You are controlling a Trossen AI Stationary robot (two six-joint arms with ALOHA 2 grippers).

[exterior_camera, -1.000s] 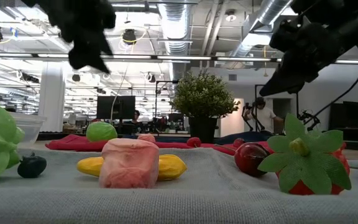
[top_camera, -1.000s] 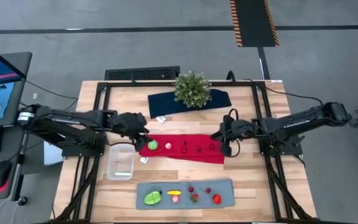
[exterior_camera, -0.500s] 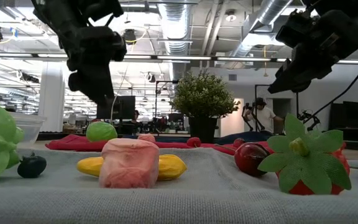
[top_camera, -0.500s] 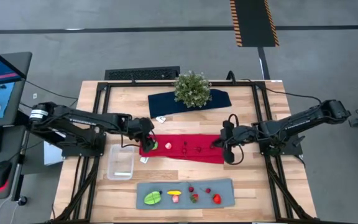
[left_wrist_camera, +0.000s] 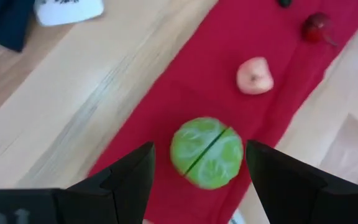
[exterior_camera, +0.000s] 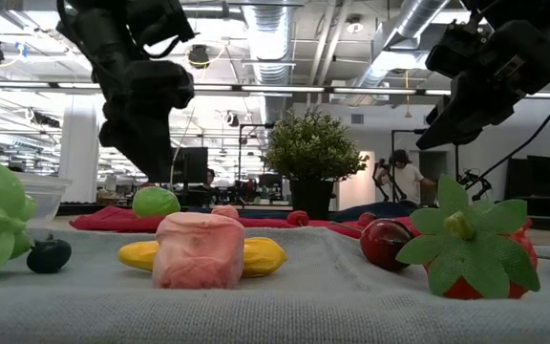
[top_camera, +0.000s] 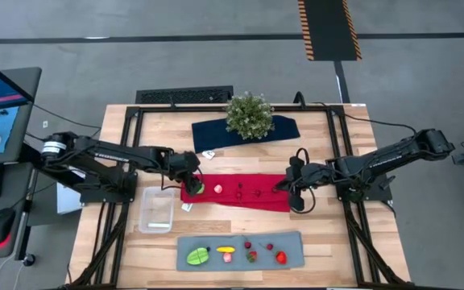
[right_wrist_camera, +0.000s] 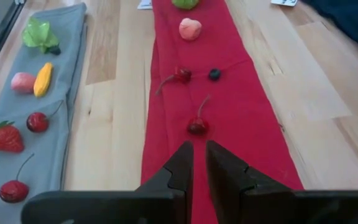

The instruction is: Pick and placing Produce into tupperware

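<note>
While the left gripper (left_wrist_camera: 197,186) hangs spread over the round green produce (left_wrist_camera: 207,152) on the red cloth (top_camera: 240,193), the right gripper (right_wrist_camera: 199,165), nearly pressed together and empty, hovers above the cloth's opposite end; the tupperware (top_camera: 156,209) sits beside the cloth.

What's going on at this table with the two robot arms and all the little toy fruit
The left gripper hangs open over a round green toy vegetable on the red cloth, its fingers on either side, not yet gripping. The clear container beside the cloth looks empty. The right gripper waits nearly shut and empty at the cloth's other end, near a cherry. More toy produce lies on the grey mat.
</note>
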